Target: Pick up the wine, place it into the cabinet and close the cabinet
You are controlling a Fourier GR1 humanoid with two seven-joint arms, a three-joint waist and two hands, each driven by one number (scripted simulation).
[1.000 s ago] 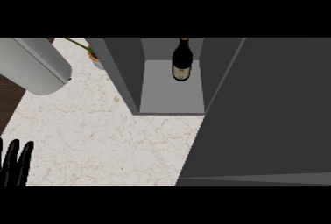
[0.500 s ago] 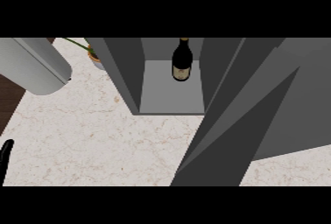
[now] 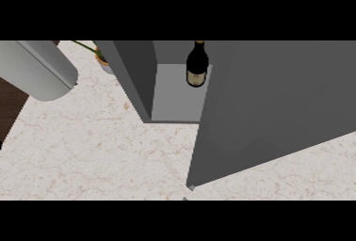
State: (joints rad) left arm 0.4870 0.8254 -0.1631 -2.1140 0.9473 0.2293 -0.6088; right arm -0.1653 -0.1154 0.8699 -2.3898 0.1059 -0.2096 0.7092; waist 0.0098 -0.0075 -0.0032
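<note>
A dark wine bottle (image 3: 197, 66) with a pale label stands upright on the shelf inside the grey cabinet (image 3: 170, 101), near its back. The cabinet's door (image 3: 278, 108) is a large grey panel at the right. It hangs partly across the opening, and its left edge runs just right of the bottle. The door's lower corner sits low over the counter. Neither hand shows in the head view.
A pale marble counter (image 3: 90, 150) fills the lower left. A grey cylinder (image 3: 38, 70) lies over the upper left corner. A small potted plant (image 3: 103, 59) stands just left of the cabinet's side wall. Dark wood (image 3: 10, 106) shows past the counter's left edge.
The cabinet door has swung left across the opening, toward the bottle. The left hand, first at the lower left edge, has slid out of the view.
</note>
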